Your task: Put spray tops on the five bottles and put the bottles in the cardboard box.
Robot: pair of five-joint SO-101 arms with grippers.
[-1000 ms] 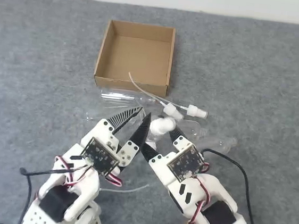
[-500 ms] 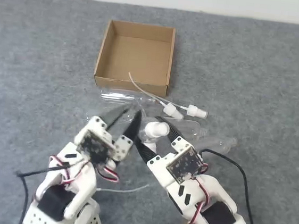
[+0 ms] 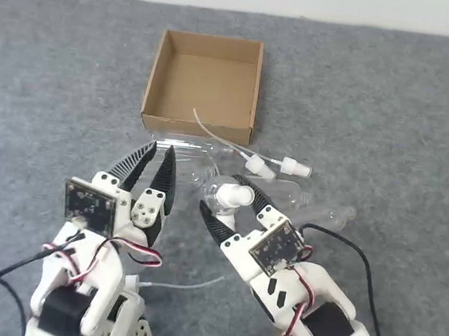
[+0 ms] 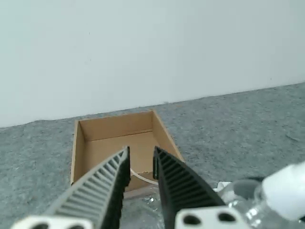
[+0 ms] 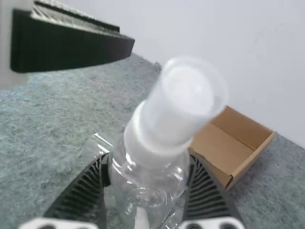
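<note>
My right gripper (image 3: 223,197) is shut on a clear bottle (image 3: 219,201) with a white spray top (image 3: 235,194) on its neck, held just above the carpet. In the right wrist view the bottle (image 5: 151,179) sits between the jaws of the right gripper (image 5: 148,164), with the top (image 5: 183,102) pointing up. To its left my left gripper (image 3: 162,148) stands open and holds nothing. The left gripper (image 4: 141,162) points at the cardboard box (image 4: 119,138). That box (image 3: 204,82) lies farther back and has no bottles in it.
Loose clear bottles (image 3: 180,142) (image 3: 288,192) (image 3: 328,217) lie between the box and the arms. Two spray tops (image 3: 260,169) (image 3: 295,167) with thin tubes rest to the right of the box front. Another loose tube (image 3: 188,284) lies between the arm bases. All around is grey carpet.
The left gripper has drawn away from the bottle's spray top and swung left, still open. The right gripper, still holding the bottle, has stayed in place.
</note>
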